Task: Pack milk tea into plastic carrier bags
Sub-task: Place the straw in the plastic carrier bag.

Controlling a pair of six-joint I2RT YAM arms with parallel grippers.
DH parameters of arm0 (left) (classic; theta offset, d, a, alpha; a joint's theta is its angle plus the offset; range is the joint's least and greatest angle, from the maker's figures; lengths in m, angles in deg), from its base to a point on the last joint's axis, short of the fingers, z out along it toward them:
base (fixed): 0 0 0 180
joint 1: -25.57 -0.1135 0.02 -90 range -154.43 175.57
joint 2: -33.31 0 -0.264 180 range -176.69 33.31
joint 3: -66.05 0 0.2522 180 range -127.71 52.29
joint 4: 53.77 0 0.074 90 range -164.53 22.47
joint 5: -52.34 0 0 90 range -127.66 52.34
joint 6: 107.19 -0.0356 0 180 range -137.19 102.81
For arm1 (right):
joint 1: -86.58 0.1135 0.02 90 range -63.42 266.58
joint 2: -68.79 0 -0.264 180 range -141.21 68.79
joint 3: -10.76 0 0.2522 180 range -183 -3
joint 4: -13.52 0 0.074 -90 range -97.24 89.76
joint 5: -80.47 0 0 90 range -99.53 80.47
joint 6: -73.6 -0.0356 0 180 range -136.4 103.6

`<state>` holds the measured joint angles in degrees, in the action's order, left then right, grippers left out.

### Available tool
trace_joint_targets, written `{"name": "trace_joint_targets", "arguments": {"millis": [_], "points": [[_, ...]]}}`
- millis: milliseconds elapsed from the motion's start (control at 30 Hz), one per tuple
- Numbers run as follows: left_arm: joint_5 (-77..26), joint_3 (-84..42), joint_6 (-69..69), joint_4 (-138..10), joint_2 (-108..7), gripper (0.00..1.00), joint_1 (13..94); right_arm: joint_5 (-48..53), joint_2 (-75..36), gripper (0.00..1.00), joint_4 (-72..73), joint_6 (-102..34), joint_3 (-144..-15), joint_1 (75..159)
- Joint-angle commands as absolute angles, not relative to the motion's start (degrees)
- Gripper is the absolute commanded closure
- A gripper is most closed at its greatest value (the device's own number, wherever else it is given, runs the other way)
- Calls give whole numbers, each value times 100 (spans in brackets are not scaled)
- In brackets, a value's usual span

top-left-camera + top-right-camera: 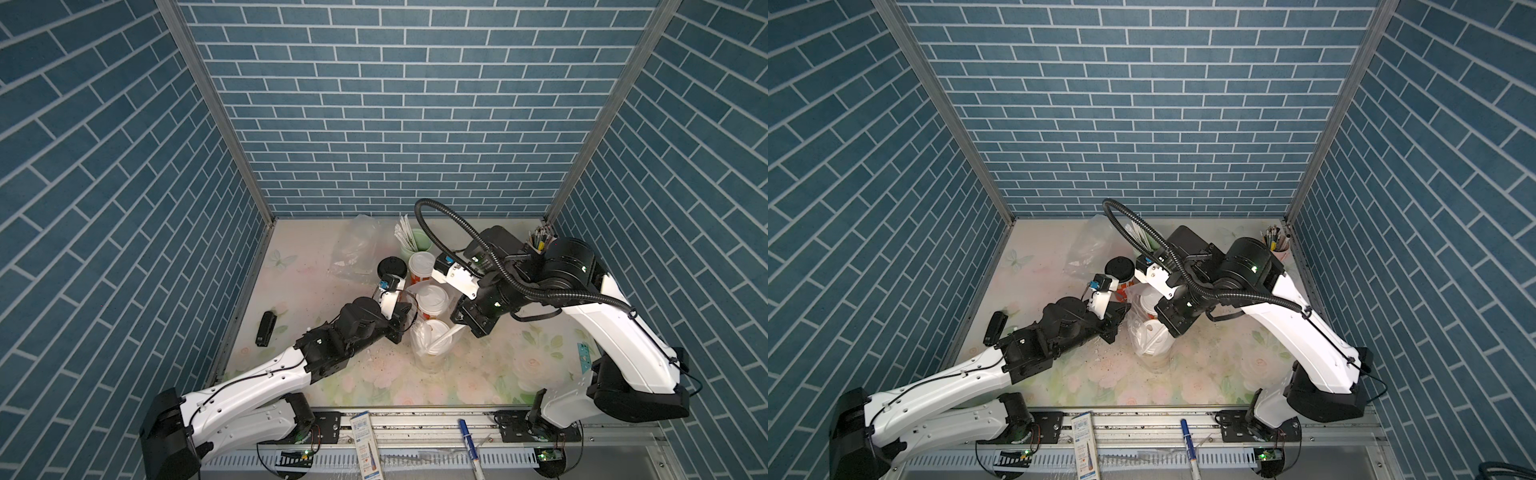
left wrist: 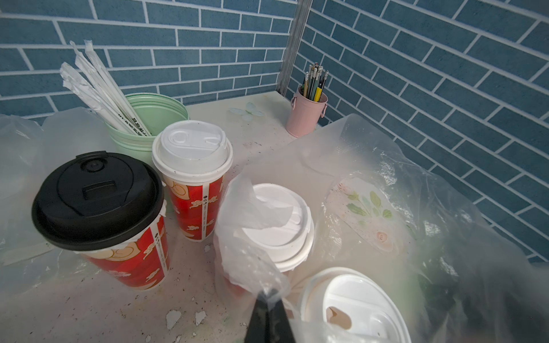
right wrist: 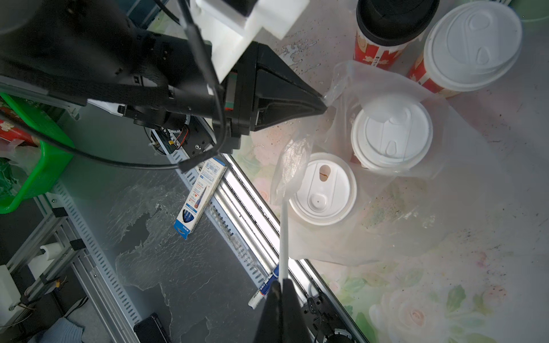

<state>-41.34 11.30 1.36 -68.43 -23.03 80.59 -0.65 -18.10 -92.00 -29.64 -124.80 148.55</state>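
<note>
Our left hand (image 2: 269, 294) pinches the rim of the clear carrier bag (image 3: 463, 166) at mid-worktop (image 1: 478, 374). Inside the bag stand the orange cup (image 3: 392, 130) and, nearer, the cream-yellow cup (image 3: 322, 190). Our right hand (image 3: 280, 283) pinches a white wrapped straw (image 3: 283, 237) over the bag. The red black-lidded cup (image 2: 98, 193) and red white-lidded cup (image 2: 193, 148) stand just beyond, outside.

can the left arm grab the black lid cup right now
Probably not yet: the left gripper is shut on the edge of the bag, so it has no free grip. The black-lid cup stands close by, outside the bag, with nothing between.
</note>
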Motion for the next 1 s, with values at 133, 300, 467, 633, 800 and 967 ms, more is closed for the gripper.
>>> {"name": "trace_joint_targets", "arguments": {"millis": [133, 300, 467, 633, 800, 967], "points": [[-3960, 1155, 126, -6671, -2282, 100, 8056, -1, -2191, 100, -9891, -2781, -12719, 14950], [-3959, 1186, 138, -6641, -2274, 100, 8076, -6, -2468, 100, -10037, -2669, -12726, 14984], [-4007, 1213, 134, -6594, -2235, 100, 8076, 43, -2595, 100, -10066, -2625, -12615, 14998], [-4083, 1213, 127, -6584, -2161, 100, 8076, 178, -2657, 100, -9917, -2601, -12182, 15003], [-4134, 1328, 121, -6632, -2096, 100, 8076, 335, -2618, 100, -9555, -2607, -11722, 15006], [-4147, 1362, 130, -6655, -2061, 100, 8075, 551, -2512, 90, -9058, -2671, -11255, 15006]]}}
